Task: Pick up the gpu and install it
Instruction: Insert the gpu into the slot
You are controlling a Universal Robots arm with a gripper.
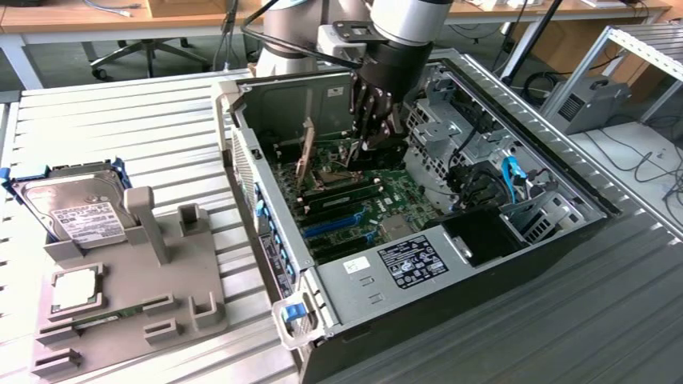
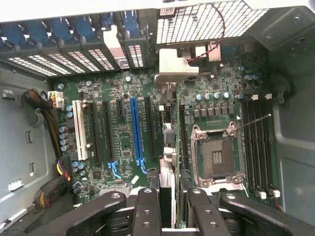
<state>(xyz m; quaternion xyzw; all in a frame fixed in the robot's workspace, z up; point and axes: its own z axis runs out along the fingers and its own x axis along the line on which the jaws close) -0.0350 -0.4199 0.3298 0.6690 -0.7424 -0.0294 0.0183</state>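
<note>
The gripper (image 1: 373, 138) is reaching down into the open computer case (image 1: 239, 152), which is lying on its side at about three o'clock from the grey parts holder (image 1: 120, 320) in the exterior view. The hard drive (image 1: 70, 205) is sitting on that holder, well apart from the work.

In the wrist view the gripper (image 2: 170, 199) is clamping the gpu (image 2: 172, 73), with the black fingers (image 2: 147, 209) standing partway closed on either face of the card. The gpu is showing edge-on (a thin line with its silver bracket at the far end), so it is hanging straight below the gripper rather than off to any side.

The relation that matters here is alignment. The card's long axis is running parallel to the expansion slots on the motherboard (image 1: 397, 190), with the bracket end pointing towards the perforated rear slot covers (image 2: 83, 60) of the case. The card is sitting over the black slot between the long blue slot (image 2: 134, 130) and the empty CPU socket (image 2: 216, 158), nearer the socket side.

Whether its lower edge is already touching the slot or hovering just above it is hidden by the card itself. The installation is looking close, but I am not judging it finished.
</note>
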